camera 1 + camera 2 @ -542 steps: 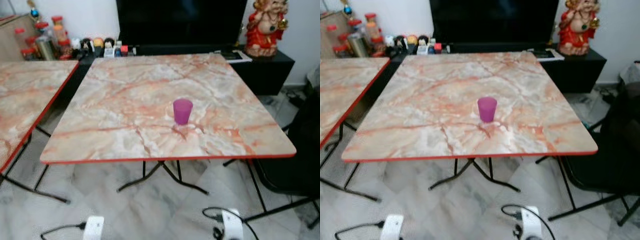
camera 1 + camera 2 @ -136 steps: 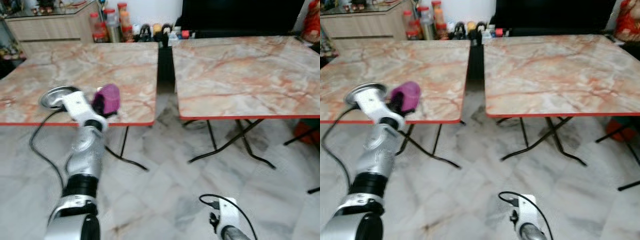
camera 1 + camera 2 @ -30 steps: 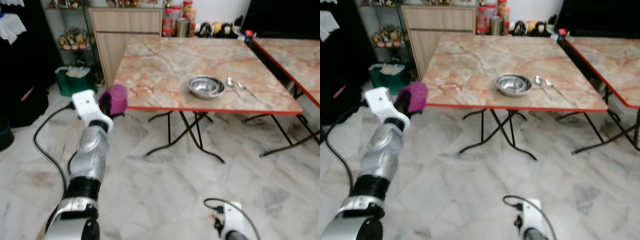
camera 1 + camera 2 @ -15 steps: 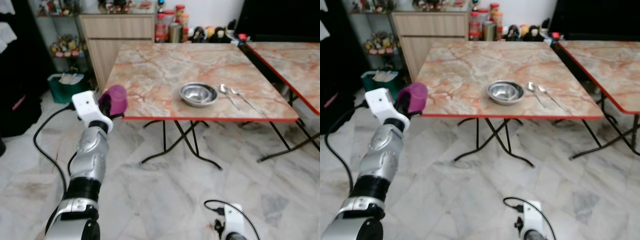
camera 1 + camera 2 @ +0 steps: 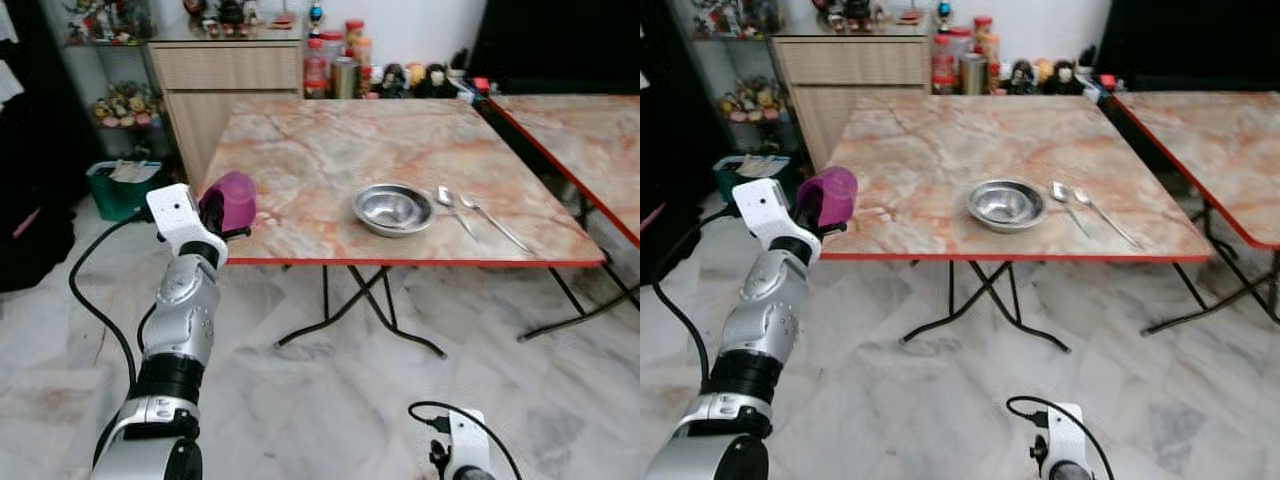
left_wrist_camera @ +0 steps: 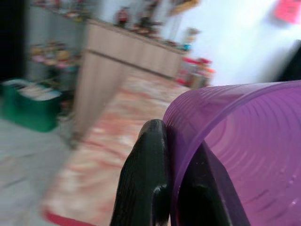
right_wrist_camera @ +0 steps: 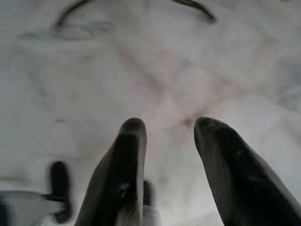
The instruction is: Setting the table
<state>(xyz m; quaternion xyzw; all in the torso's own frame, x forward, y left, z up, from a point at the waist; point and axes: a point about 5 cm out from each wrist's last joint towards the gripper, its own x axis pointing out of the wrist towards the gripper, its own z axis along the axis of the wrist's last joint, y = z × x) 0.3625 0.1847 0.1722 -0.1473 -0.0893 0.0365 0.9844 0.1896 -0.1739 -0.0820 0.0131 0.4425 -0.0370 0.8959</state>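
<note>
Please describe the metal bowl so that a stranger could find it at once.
Look at the marble-patterned table with a red edge. Near its front edge sits the metal bowl, with a spoon and a fork on its right. It is the one round, hollow steel piece there.

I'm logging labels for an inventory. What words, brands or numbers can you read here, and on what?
None can be read.
Jars at the back of the table: labels too small and blurred.
Purple cup in the left gripper: no print shows.
Metal bowl: no marking shows.
</note>
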